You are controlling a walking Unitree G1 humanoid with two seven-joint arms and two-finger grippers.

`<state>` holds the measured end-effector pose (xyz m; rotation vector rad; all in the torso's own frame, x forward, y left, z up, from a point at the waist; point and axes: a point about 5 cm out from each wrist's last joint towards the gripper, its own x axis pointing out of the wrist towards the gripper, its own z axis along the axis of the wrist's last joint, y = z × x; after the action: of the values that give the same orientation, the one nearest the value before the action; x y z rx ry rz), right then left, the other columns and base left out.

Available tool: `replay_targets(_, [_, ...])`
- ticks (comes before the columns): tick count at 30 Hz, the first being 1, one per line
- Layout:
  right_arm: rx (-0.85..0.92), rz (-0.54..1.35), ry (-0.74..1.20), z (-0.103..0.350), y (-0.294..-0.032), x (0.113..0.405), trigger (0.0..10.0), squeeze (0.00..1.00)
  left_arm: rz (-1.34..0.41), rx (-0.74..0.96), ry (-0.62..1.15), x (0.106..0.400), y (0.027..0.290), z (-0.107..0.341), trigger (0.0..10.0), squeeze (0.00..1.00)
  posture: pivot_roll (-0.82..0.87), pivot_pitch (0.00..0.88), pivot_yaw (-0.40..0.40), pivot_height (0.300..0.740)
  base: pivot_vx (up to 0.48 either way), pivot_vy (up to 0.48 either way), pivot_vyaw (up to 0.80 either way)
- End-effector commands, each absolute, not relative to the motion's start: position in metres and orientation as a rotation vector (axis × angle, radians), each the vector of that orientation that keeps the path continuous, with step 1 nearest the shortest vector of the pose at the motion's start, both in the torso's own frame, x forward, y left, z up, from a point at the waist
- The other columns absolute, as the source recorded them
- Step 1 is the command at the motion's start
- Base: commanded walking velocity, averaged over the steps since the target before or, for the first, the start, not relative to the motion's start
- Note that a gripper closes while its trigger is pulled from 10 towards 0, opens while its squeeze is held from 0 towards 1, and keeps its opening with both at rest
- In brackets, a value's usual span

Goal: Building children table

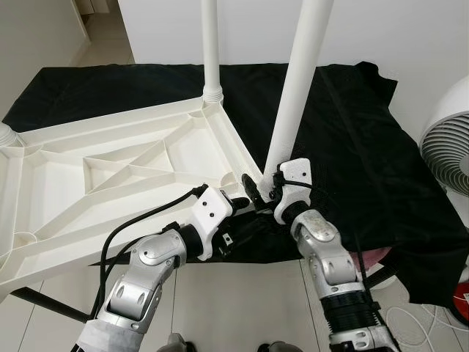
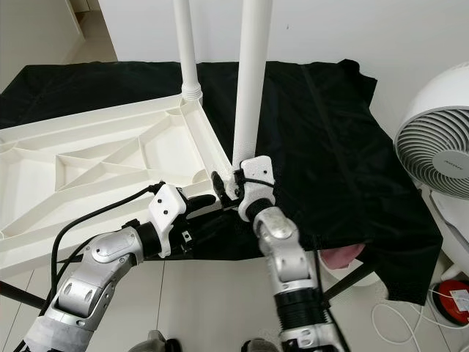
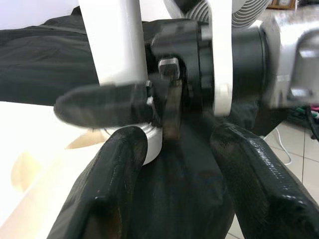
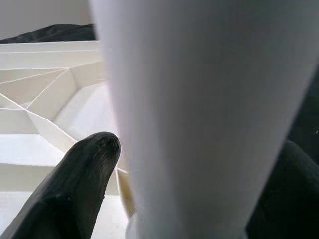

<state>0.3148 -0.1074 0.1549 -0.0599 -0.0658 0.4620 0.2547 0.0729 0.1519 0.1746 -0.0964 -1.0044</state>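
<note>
While the right gripper (image 1: 265, 189) is clamped round the base of the table leg (image 1: 297, 88), the left gripper (image 3: 172, 164) is held open just beside it — the leg is being seated in the upturned tabletop's (image 1: 110, 169) corner socket; twisting home seems needed next.

The upturned tabletop (image 1: 110, 169) is plain white, its ribbed underside drawing a pattern of triangles, and the two upright legs, the near leg (image 1: 297, 88) and the far leg (image 1: 210, 44), are the same white. Beneath lies a solid black cloth (image 1: 344, 147) (no print on it). The floor (image 1: 242, 308) is pale tile with thin grout lines. Both arms are silver with white wrist housings; the left gripper (image 1: 238, 213) and right gripper (image 1: 258, 187) have black fingers. The fan (image 2: 436, 147) is white with a slatted grille, and a red object (image 2: 451, 301) sits below it.
</note>
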Motion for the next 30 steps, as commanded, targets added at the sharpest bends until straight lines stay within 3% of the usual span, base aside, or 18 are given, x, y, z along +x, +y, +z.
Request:
replay_targets(1, [-0.050, 0.515, -0.042, 0.151, -0.106, 0.316, 10.0, 0.00, -0.971, 0.172, -0.096, 0.255, 0.074, 0.151, 10.0, 0.00, -0.07, 0.052, 0.037, 0.740, 0.000, 0.000, 0.00])
replay_targets(16, [-0.275, 0.902, -0.036, 0.157, -0.119, 0.340, 10.0, 0.00, -0.983, 0.174, -0.090, 0.253, 0.073, 0.150, 10.0, 0.00, -0.07, 0.048, 0.045, 0.740, 0.000, 0.000, 0.00])
replay_targets(24, [-0.308, 0.926, 0.001, 0.152, -0.118, 0.349, 10.0, 0.00, -0.987, 0.188, -0.065, 0.250, 0.074, 0.142, 10.0, 0.00, -0.06, 0.051, 0.048, 0.740, 0.000, 0.000, 0.00])
replay_targets(25, [-0.312, 0.932, 0.003, 0.151, -0.118, 0.349, 7.2, 0.00, -0.989, 0.189, -0.064, 0.250, 0.073, 0.142, 10.0, 0.00, -0.06, 0.051, 0.048, 0.740, 0.000, 0.000, 0.00])
replay_targets(26, [-0.312, 0.932, 0.003, 0.151, -0.118, 0.349, 7.2, 0.00, -0.989, 0.189, -0.064, 0.250, 0.073, 0.142, 10.0, 0.00, -0.06, 0.051, 0.048, 0.740, 0.000, 0.000, 0.00])
replay_targets(27, [-0.313, 0.932, 0.017, 0.148, -0.119, 0.350, 2.7, 0.00, -0.989, 0.187, -0.061, 0.248, 0.073, 0.142, 10.0, 0.00, -0.06, 0.058, 0.047, 0.740, 0.000, 0.000, 0.00])
replay_targets(28, [-0.312, 0.938, 0.019, 0.147, -0.120, 0.350, 0.0, 0.00, -0.989, 0.186, -0.061, 0.248, 0.073, 0.142, 10.0, 0.00, -0.06, 0.058, 0.047, 0.740, 0.000, 0.000, 0.00])
replay_targets(30, [-0.312, 0.938, 0.019, 0.147, -0.120, 0.350, 0.0, 0.00, -0.989, 0.186, -0.061, 0.248, 0.073, 0.142, 10.0, 0.00, -0.06, 0.058, 0.047, 0.740, 0.000, 0.000, 0.00])
